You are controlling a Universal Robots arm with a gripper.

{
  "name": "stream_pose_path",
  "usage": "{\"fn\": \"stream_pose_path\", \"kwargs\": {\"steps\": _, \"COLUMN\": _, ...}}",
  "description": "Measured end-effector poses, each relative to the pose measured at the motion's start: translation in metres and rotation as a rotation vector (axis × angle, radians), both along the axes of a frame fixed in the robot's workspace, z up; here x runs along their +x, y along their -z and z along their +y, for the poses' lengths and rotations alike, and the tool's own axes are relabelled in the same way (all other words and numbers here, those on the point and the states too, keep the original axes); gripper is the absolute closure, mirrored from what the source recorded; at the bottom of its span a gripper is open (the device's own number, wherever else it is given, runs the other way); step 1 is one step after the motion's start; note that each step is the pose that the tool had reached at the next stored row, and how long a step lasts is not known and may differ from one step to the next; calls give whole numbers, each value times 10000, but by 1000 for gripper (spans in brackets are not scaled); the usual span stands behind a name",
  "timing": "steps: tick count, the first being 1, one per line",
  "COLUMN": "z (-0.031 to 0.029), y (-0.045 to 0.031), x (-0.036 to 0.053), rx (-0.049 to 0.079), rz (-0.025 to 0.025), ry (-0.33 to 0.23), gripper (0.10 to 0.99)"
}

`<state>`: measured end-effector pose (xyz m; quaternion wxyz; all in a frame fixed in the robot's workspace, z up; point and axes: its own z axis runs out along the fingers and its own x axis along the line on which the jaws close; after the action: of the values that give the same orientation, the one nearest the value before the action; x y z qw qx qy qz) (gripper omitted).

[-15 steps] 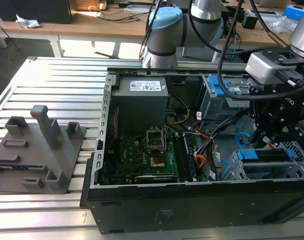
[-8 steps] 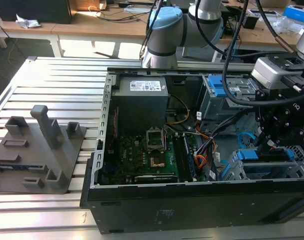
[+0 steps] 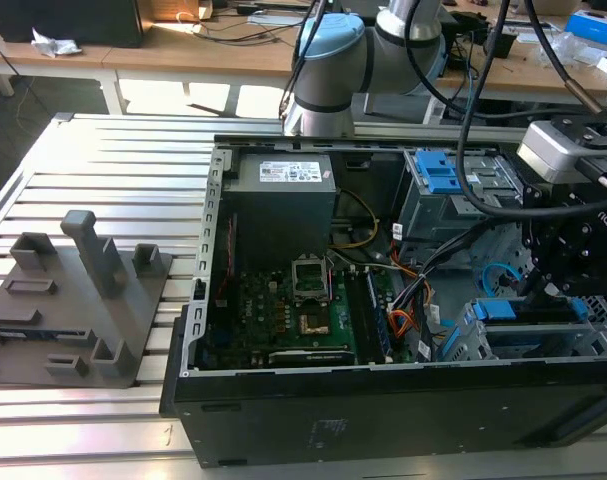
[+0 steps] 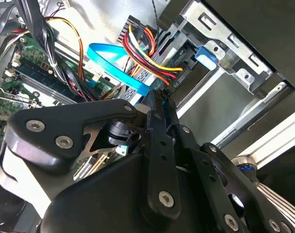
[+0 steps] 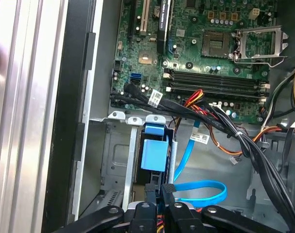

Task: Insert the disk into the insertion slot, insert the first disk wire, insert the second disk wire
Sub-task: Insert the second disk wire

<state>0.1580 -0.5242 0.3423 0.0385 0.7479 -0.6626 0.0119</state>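
Observation:
The disk (image 3: 528, 310), in its bright blue carrier, sits inside the insertion slot (image 3: 513, 345), the silver drive cage at the case's front corner on the exterior view's right. My gripper (image 3: 540, 288) hangs just over the disk's rear end. In both wrist views the fingers (image 4: 154, 116) are pressed close together. A flat blue disk wire (image 4: 113, 63) runs straight to their tips, and its loop (image 5: 205, 191) lies beside them. A plug with red, yellow and black wires (image 4: 152, 60) sits against the disk's back edge next to the blue carrier tab (image 4: 205, 56). The carrier (image 5: 154, 153) lies just ahead of my gripper (image 5: 160, 190).
A green motherboard (image 3: 293, 310) fills the case floor, with the grey power supply (image 3: 283, 200) behind it. A larger bay with blue latches (image 3: 438, 170) stands at the back right. A black cable bundle (image 5: 225, 126) crosses close to the cage. A grey fixture (image 3: 83, 300) sits outside on the slatted table.

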Motion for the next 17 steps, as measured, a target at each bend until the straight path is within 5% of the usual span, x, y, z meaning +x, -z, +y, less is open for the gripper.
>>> {"fn": "stream_pose_path", "kwargs": {"steps": 17, "z": 0, "y": 5, "x": 3, "rx": 41, "rz": 17, "ry": 390, "gripper": 922}}
